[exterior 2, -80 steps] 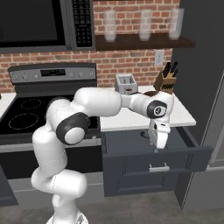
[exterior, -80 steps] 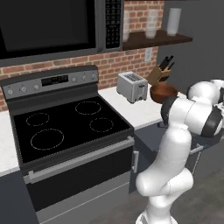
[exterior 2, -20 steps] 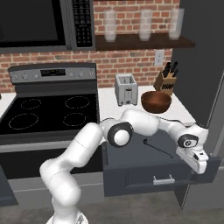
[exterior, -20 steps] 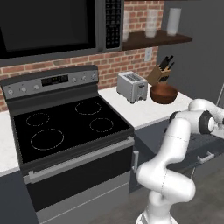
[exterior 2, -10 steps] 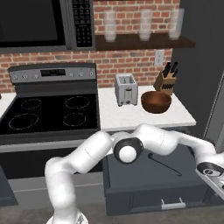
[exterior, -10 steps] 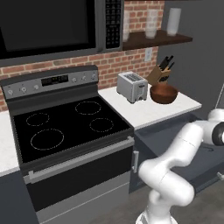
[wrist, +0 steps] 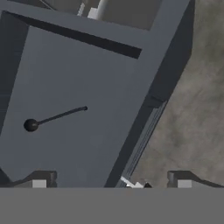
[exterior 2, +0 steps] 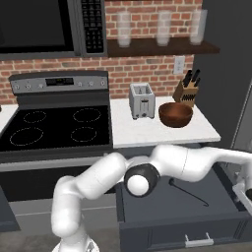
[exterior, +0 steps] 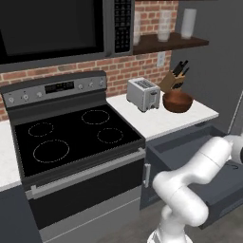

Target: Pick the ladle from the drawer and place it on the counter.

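The ladle point(wrist: 57, 117) lies flat on the floor of the open drawer point(wrist: 92, 70), its round black bowl at one end and its thin handle pointing away. From the right base view the ladle point(exterior 2: 189, 191) rests in the middle of the drawer point(exterior 2: 162, 231). My gripper point(wrist: 111, 183) is open, fingers wide apart with nothing between them. It hangs above the drawer's front edge, well apart from the ladle. My gripper point(exterior 2: 244, 192) sits at the right edge of that view. The white counter point(exterior 2: 162, 133) runs above the drawer.
On the counter stand a toaster point(exterior 2: 141, 101), a brown bowl point(exterior 2: 175, 114) and a knife block point(exterior 2: 186, 91). The black stovetop point(exterior 2: 54, 128) is to the left. Bare floor point(wrist: 197, 100) lies beyond the drawer front and its handle point(wrist: 142, 142).
My arm has swung from the drawer's front middle out to its far right end and stretched low. The drawer has slid further open, and the ladle with it.
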Motion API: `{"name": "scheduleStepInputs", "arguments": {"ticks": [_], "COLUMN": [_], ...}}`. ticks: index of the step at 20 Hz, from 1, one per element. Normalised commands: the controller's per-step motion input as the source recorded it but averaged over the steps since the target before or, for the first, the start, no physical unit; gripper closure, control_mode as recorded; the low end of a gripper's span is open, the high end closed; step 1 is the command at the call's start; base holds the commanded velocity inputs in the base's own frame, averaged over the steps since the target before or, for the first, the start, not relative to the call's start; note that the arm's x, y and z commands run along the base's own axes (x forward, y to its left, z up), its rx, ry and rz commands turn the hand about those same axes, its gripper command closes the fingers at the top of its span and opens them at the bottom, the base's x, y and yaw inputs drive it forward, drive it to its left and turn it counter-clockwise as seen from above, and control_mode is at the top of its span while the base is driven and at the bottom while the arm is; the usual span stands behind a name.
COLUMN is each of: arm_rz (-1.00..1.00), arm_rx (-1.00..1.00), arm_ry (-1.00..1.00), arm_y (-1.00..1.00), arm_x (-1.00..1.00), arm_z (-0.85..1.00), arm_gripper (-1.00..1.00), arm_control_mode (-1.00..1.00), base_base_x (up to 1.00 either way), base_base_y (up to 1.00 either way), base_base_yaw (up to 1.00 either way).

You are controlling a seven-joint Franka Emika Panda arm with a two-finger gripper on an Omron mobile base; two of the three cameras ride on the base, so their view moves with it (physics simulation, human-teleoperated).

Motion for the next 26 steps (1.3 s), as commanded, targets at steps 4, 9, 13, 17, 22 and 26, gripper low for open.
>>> {"name": "scheduleStepInputs", "arguments": {"ticks": [4,9,13,17,22,26], "arm_rz": [-0.17,-0.12,-0.15,-0.21,-0.21,-0.07], "arm_rx": [-0.07,-0.21,-0.30,-0.20,0.00,0.00], "arm_ry": [0.09,0.31,0.43,0.43,0.30,0.28], "arm_y": [1.00,1.00,1.00,0.86,0.40,0.39], "arm_x": [0.02,0.34,0.53,0.69,0.37,0.36], "arm_z": [0.84,0.10,-0.41,-0.63,-0.15,-0.14], "arm_gripper": [-1.00,-1.00,-1.00,-1.00,-1.00,-1.00], "arm_control_mode": [-1.00,-1.00,-1.00,-1.00,-1.00,-1.00], "base_base_x": [0.00,0.00,0.00,0.00,0.00,0.00], "base_base_y": [0.00,0.00,0.00,0.00,0.00,0.00], "base_base_yaw": [0.00,0.00,0.00,0.00,0.00,0.00]}}
